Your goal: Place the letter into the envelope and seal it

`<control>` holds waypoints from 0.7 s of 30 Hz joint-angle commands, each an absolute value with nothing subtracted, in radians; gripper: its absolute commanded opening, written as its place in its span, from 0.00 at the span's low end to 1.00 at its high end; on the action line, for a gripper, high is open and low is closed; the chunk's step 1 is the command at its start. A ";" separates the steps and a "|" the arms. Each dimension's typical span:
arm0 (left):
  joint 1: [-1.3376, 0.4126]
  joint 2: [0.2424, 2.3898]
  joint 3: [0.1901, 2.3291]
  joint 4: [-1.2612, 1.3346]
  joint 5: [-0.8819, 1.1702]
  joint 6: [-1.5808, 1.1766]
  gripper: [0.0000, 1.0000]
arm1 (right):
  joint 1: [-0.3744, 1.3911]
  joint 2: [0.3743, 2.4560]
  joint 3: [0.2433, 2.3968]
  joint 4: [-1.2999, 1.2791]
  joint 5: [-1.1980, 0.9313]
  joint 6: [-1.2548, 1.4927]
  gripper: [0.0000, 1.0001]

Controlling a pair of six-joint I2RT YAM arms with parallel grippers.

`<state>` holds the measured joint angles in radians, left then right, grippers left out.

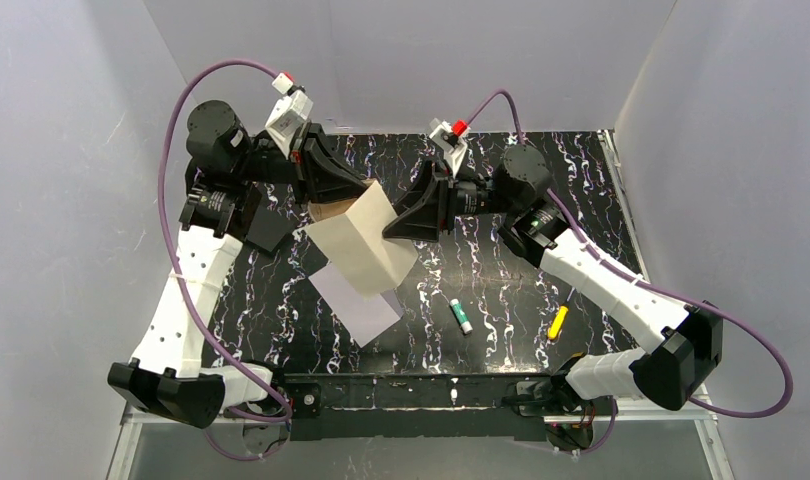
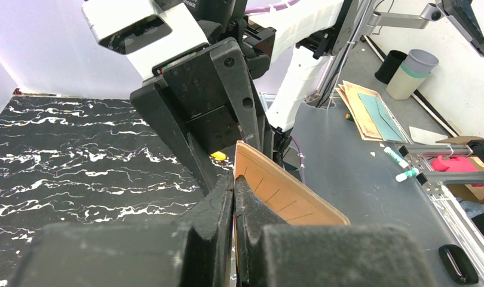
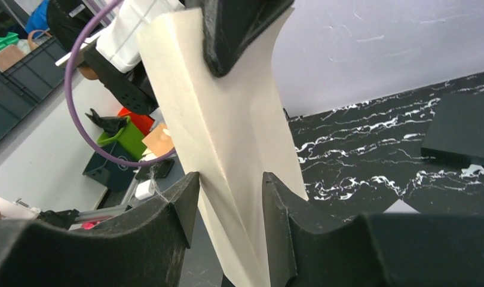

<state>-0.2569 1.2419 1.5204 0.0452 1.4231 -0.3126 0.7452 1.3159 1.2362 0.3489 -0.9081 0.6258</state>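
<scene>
Above the envelope, the left gripper is pinching the folded letter; the right gripper is straddling its edge, fingers apart.

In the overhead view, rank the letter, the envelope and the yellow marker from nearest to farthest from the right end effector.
From the right end effector:
1. letter: right at its fingertips, raised at mid-scene.
2. envelope: lying flat toward the near edge, partly under the letter.
3. yellow marker: well off on the right side.
</scene>
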 commanded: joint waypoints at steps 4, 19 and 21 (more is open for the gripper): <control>-0.250 1.202 1.526 0.058 1.460 -0.301 0.00 | 0.739 1.313 1.216 0.616 -0.933 0.792 0.41; -0.249 1.199 1.531 0.063 1.328 -0.310 0.00 | 0.750 1.361 1.231 0.598 -0.973 0.784 0.22; -0.249 1.194 1.531 0.063 1.329 -0.308 0.00 | 0.750 1.361 1.235 0.584 -0.961 0.773 0.16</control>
<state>-0.2562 1.2285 1.5204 0.0479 1.3685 -0.3073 0.7464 1.3579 1.2209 0.5556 -0.9497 0.7841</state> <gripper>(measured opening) 0.007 0.196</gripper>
